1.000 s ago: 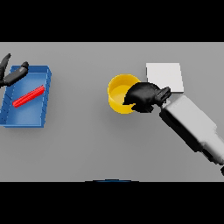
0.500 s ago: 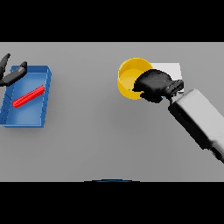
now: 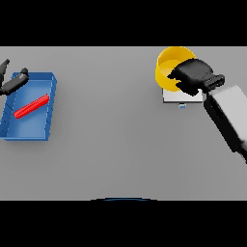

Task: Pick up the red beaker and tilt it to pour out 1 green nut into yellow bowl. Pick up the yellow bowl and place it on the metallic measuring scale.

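While the right hand [image 3: 192,77] stays out of it nowhere — it's clamped on the yellow bowl's [image 3: 169,60] right rim, bowl sits over the far part of the metallic scale [image 3: 174,97], far right. Next move is prob. straight down, then let go. Left hand [image 3: 13,83] idle w/ relaxed fingers, far left by blue tray [image 3: 50,106].

The right robot hand [image 3: 192,77] is matte black and chunky, joined by a dark wrist collar to a boxy white and grey forearm [image 3: 230,118]. The left robot hand [image 3: 12,83] shows slim black fingers.
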Available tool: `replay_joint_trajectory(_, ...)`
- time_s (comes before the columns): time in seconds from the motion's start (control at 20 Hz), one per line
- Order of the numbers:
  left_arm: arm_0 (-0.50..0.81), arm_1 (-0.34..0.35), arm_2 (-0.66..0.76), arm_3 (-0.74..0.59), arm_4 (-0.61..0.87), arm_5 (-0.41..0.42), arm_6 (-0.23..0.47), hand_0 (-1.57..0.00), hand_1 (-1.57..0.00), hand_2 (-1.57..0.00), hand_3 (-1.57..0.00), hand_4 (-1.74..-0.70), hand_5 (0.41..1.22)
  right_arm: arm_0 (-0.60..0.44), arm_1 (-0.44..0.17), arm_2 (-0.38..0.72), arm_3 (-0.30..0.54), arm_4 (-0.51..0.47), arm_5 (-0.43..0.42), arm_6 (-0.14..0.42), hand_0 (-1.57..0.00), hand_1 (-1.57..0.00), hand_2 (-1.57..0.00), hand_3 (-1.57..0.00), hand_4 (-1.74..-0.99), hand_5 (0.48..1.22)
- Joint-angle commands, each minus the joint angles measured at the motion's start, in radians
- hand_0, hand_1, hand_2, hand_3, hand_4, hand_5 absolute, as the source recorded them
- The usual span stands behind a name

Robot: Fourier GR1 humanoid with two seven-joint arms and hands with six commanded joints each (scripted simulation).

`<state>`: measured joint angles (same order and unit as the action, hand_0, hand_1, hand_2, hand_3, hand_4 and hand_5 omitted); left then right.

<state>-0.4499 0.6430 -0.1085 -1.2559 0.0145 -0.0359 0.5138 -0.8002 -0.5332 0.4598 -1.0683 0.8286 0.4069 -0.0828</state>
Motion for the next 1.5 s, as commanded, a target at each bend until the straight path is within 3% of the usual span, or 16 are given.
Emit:
replay_joint_trajectory(0.0,0.001,0.002,0.002,-0.001,0.004,-0.005,0.002,0.0,0.0,0.0,0.0,-0.85,0.761,-0.006,0.006,-0.008,0.039,0.004,-0.02,-0.007,-1.57,-1.57,-1.55,-1.15,-1.741,1.221)
replay_joint_trajectory(0.15,0.007,0.003,-0.001,-0.022,0.004,0.0,0.022,0.0,0.0,0.0,0.0,-0.86,0.773,-0.016,0.006,-0.031,0.125,0.011,-0.059,-0.039,-1.57,-1.57,-1.52,-1.17,-1.741,1.221)
replay_joint_trajectory(0.2,0.009,0.004,-0.001,-0.025,0.005,-0.001,0.023,0.0,0.0,0.0,0.0,-0.86,0.779,-0.029,0.026,-0.037,0.176,0.018,-0.082,-0.025,-1.57,-1.57,-1.5,-1.18,-1.741,1.221)
replay_joint_trajectory(0.3,-0.007,-0.002,-0.008,-0.005,-0.004,0.0,0.032,0.0,0.0,0.0,0.0,-0.86,0.789,-0.034,0.023,-0.043,0.23,0.023,-0.103,-0.067,-1.57,-1.57,-1.45,-1.24,-1.741,1.221)
replay_joint_trajectory(0.85,-0.009,0.001,-0.005,0.006,-0.003,-0.007,0.03,0.0,0.0,0.0,0.0,-0.84,0.783,-0.037,0.063,-0.066,0.351,0.037,-0.124,-0.079,-1.57,-1.57,-1.37,-1.45,-1.741,1.221)
replay_joint_trajectory(0.95,-0.014,0.0,-0.009,0.014,-0.008,-0.009,0.027,0.0,0.0,0.0,0.0,-0.84,0.779,-0.028,0.068,-0.072,0.345,0.033,-0.122,-0.079,-1.57,-1.5,-1.44,-1.25,-1.741,1.221)
replay_joint_trajectory(1.0,-0.011,-0.005,-0.014,0.005,-0.01,-0.005,0.027,0.0,0.0,0.0,0.0,-0.84,0.775,-0.031,0.067,-0.073,0.343,0.036,-0.114,-0.079,-1.56,-1.43,-1.34,-1.11,-1.682,1.221)
replay_joint_trajectory(1.1,-0.006,0.002,-0.007,-0.002,-0.001,-0.01,0.025,0.0,0.0,0.0,0.0,-0.84,0.774,-0.034,0.071,-0.086,0.339,0.023,-0.092,-0.058,-1.33,-1.12,-1.01,-0.82,-1.592,1.074)
replay_joint_trajectory(1.2,-0.009,0.0,-0.005,0.001,0.004,-0.012,0.033,0.0,0.0,0.0,0.0,-0.83,0.768,-0.036,0.075,-0.105,0.348,0.002,-0.072,-0.05,-0.95,-0.81,-0.71,-0.58,-1.535,0.965)
replay_joint_trajectory(1.3,-0.012,0.0,-0.002,0.003,0.003,-0.008,0.031,0.0,0.0,0.0,0.0,-0.84,0.764,-0.031,0.073,-0.113,0.345,-0.012,-0.052,-0.047,-0.61,-0.56,-0.47,-0.39,-1.496,0.89)
replay_joint_trajectory(1.45,-0.018,-0.007,-0.008,0.02,-0.003,-0.01,0.028,0.0,0.0,0.0,0.0,-0.83,0.749,-0.026,0.069,-0.11,0.338,-0.011,-0.047,-0.047,-0.31,-0.3,-0.24,-0.21,-1.461,0.833)
